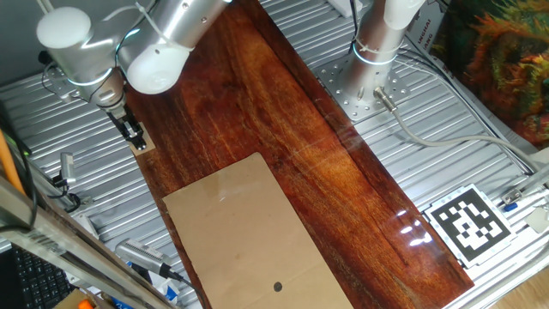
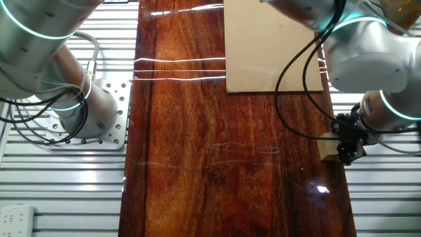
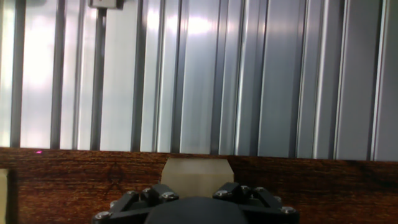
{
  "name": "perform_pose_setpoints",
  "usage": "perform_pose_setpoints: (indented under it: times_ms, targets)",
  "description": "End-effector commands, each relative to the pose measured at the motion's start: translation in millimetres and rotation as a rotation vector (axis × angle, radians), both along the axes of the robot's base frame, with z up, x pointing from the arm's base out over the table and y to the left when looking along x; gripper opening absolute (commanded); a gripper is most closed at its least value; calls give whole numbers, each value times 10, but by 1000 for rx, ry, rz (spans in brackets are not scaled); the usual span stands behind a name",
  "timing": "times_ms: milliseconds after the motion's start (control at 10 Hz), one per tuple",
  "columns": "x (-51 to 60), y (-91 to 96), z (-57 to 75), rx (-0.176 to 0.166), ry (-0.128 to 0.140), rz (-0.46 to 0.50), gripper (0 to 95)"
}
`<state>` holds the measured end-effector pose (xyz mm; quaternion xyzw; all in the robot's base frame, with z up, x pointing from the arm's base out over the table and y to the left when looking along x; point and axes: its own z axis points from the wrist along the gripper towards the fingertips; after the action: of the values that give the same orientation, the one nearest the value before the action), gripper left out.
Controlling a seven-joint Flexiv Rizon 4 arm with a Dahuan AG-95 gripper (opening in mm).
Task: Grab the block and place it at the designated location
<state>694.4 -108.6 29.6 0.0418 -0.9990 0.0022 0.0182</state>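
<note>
Block placement is judged barely begun: the cardboard sheet (image 1: 257, 236) and its black dot (image 1: 277, 287) are left bare. Well apart from that dot, at the wooden board's edge, the block (image 3: 195, 176) is straddled by the gripper (image 1: 135, 136); whether it is pinched cannot be told.

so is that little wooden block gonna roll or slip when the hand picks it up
Rolling looks unlikely: the block has flat faces and sits square on the wooden board. It appears rigid and probably light, being a small pale wood cube. The bigger worry may be sliding: the board's surface is glossy, and the block rests near its edge beside the hand, so a nudge could push it off.
</note>
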Motion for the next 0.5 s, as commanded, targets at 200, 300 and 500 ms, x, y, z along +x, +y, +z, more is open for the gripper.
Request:
perform_pose_setpoints:
  times_ms: [200, 300, 500]
  targets:
    - [-4, 1, 67, 9, 3, -2, 380]
    - [-3, 2, 81, 6, 4, 0, 380]
    - [-3, 7, 148, 9, 4, -3, 380]
